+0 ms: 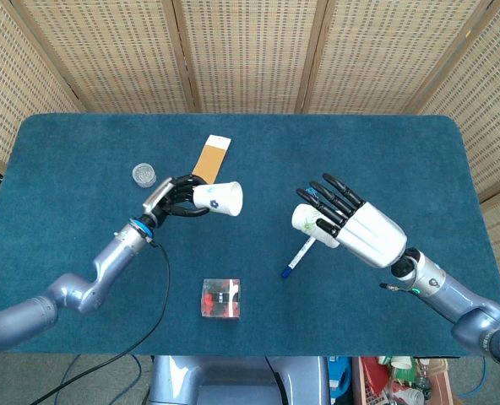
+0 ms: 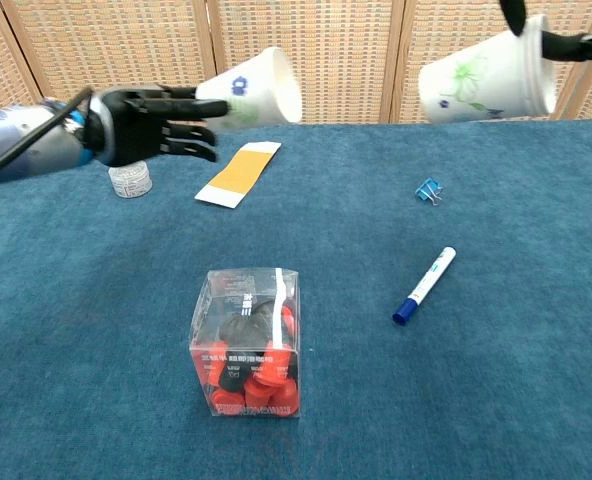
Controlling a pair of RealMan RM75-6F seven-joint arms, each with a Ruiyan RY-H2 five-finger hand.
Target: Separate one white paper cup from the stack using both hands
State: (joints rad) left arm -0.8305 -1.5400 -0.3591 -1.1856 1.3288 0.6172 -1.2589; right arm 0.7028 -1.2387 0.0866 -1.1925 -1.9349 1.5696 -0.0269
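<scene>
A single white paper cup (image 1: 219,198) (image 2: 251,97) with a blue flower print lies sideways in the air, its base gripped by my left hand (image 1: 176,196) (image 2: 141,128) over the table's left middle. Well apart from it, my right hand (image 1: 351,224) holds the rest of the white cup stack (image 1: 307,221) (image 2: 486,80), also sideways, above the right middle. In the chest view only the dark fingers (image 2: 574,45) of the right hand show at the stack's rim, at the top right corner.
A clear box (image 1: 221,299) (image 2: 247,342) of red and black pieces stands near the front. A blue marker (image 1: 298,257) (image 2: 424,286), a blue binder clip (image 2: 428,190), a tan card (image 1: 209,162) (image 2: 238,174) and a small round jar (image 1: 144,175) (image 2: 129,180) lie on the blue cloth.
</scene>
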